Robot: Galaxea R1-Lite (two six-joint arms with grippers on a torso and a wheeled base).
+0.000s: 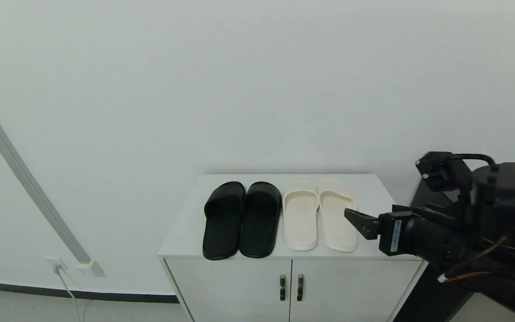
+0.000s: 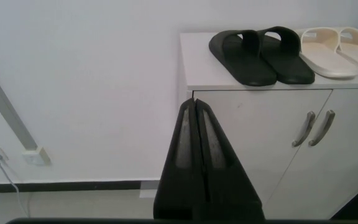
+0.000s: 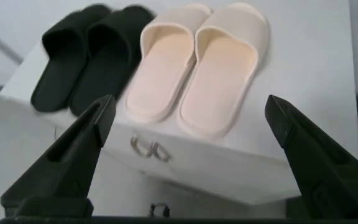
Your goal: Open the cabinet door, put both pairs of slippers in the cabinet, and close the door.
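Two pairs of slippers on the cabinet (image 1: 378,197), both grippers empty.
The black slippers (image 1: 241,220) and the cream slippers (image 1: 319,214) lie side by side on the cabinet top, toes toward the wall, with the black pair on the left. Below them the two doors (image 1: 230,288) are shut, and their handles (image 1: 291,287) stand close together in the middle. The right gripper (image 3: 190,106) hangs at the right front part of the top with its jaws spread wide. In the right wrist view the cream pair is seen between the two fingers but farther away, not touched. The left gripper (image 2: 195,109) has its jaws pressed together on nothing, higher than the top, before the cabinet's left front corner.
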